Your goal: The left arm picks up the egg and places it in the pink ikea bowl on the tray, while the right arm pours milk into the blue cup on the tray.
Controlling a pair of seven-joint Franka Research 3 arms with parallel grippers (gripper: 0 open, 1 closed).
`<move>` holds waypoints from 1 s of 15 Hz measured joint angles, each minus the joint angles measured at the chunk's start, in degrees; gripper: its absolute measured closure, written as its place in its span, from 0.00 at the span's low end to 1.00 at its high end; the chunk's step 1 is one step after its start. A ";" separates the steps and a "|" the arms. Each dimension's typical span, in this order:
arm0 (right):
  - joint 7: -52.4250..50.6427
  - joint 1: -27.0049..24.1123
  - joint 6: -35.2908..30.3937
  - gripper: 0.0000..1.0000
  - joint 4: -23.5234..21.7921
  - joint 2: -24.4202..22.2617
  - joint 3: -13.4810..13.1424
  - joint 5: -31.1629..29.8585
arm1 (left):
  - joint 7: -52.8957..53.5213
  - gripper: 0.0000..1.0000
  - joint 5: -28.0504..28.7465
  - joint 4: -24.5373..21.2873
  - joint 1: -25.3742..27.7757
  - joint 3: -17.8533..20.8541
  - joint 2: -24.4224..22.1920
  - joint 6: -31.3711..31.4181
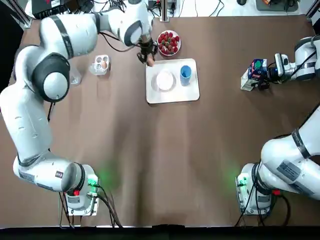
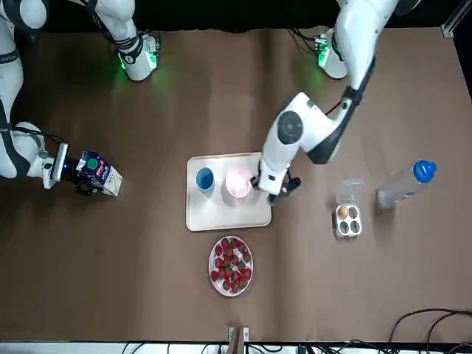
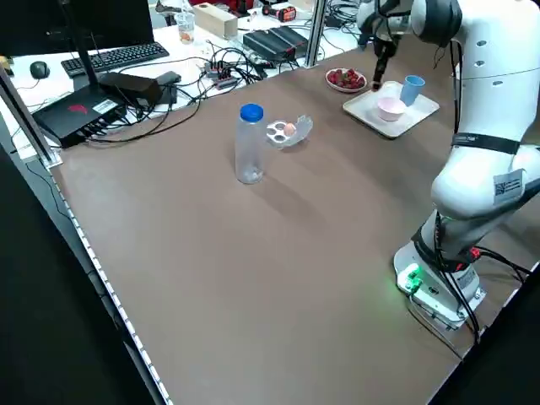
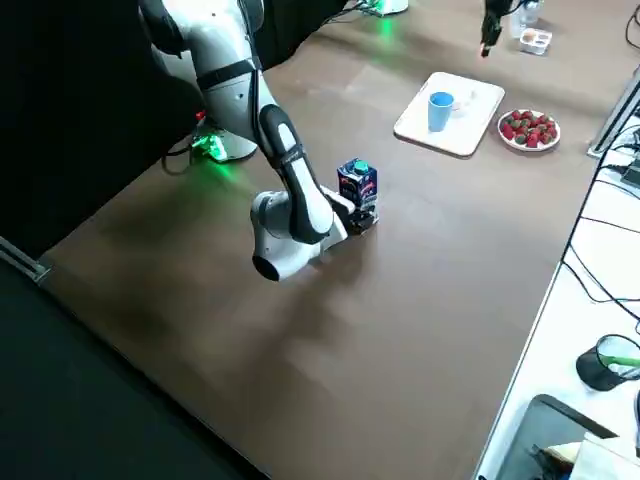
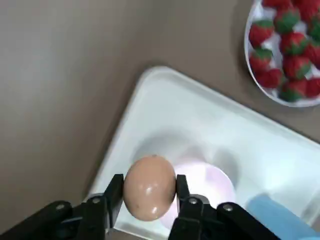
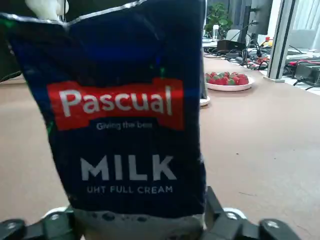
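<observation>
Brown and matte, the worktop (image 1: 150, 150) carries one white, round-cornered tray (image 1: 172, 95) toward 12 o'clock, seen from overhead. On it sit one round pink bowl (image 1: 165, 80) and, at the bowl's 3 o'clock, one blue cup (image 1: 185, 74). One plate of strawberries (image 1: 168, 43) lies at the tray's 12 o'clock. One clear four-cell egg box (image 1: 101, 64) lies at its 9 o'clock, with one clear blue-capped bottle (image 2: 404, 184) beyond. The left tool (image 1: 148, 57) is clamped on one smooth brown egg (image 5: 149, 194) over the tray's 10 o'clock corner, beside the bowl. The right tool (image 1: 264, 75) grips one blue milk carton (image 1: 255, 72) at the tray's 3 o'clock, well apart.
</observation>
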 joint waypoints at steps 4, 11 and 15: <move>2.24 0.00 -0.15 0.14 0.00 0.00 -0.01 0.02 | -5.62 0.53 0.00 0.17 -5.53 0.60 3.41 6.74; 5.16 0.01 -0.22 0.35 0.09 0.00 0.01 0.09 | -8.49 0.52 0.00 0.37 -9.49 4.92 5.32 9.92; 8.48 0.56 -0.22 0.39 1.00 -0.09 0.06 0.09 | -8.64 0.22 -0.01 0.76 -9.53 5.02 5.31 10.41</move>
